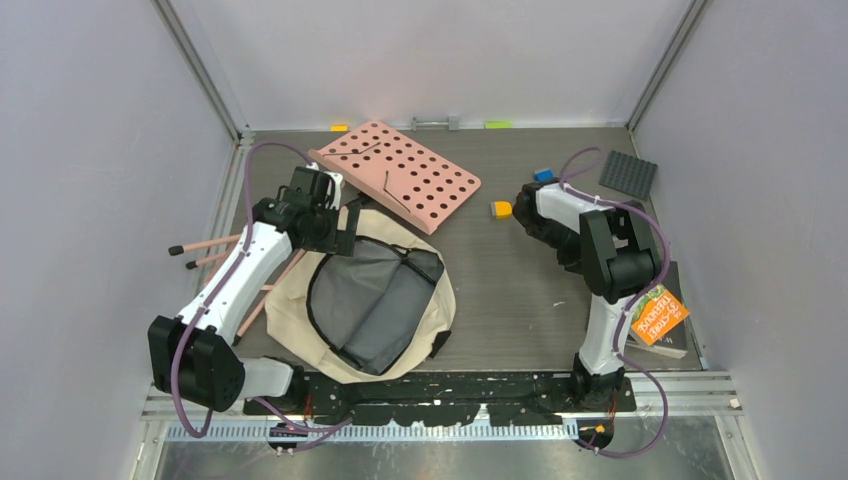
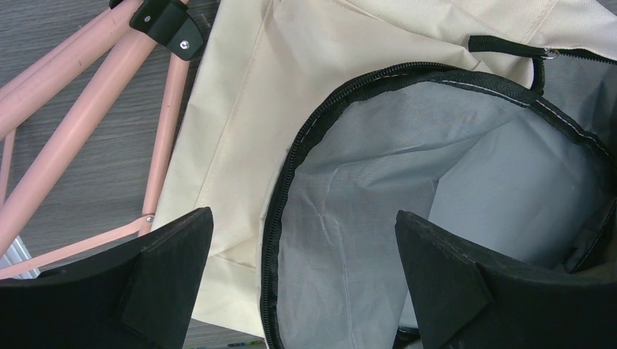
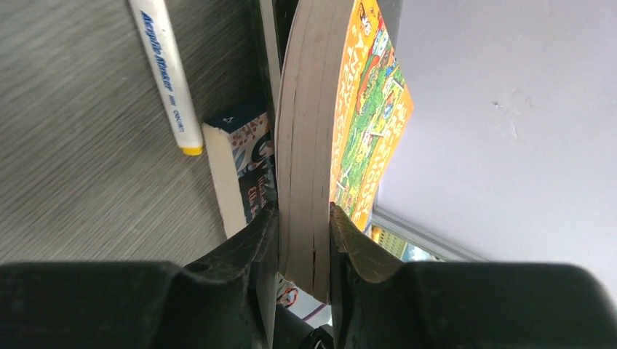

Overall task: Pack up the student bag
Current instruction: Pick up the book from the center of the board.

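Nothing shows inside the student bag (image 1: 292,318). Right gripper (image 3: 304,218) pinches an orange book (image 3: 367,109) right of it; left gripper (image 2: 302,240) gapes empty above it.

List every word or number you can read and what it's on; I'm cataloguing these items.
"Acrylic Marker": blue print on the marker; the smaller print below it is blurred.
"4": what looks like this digit, on the top corner of the blue book; its white cover lettering is cut off and unreadable.
Orange book: the cover lettering is too skewed in the right wrist view to read, but in the top view it reads "STOREY TREEHOUSE".
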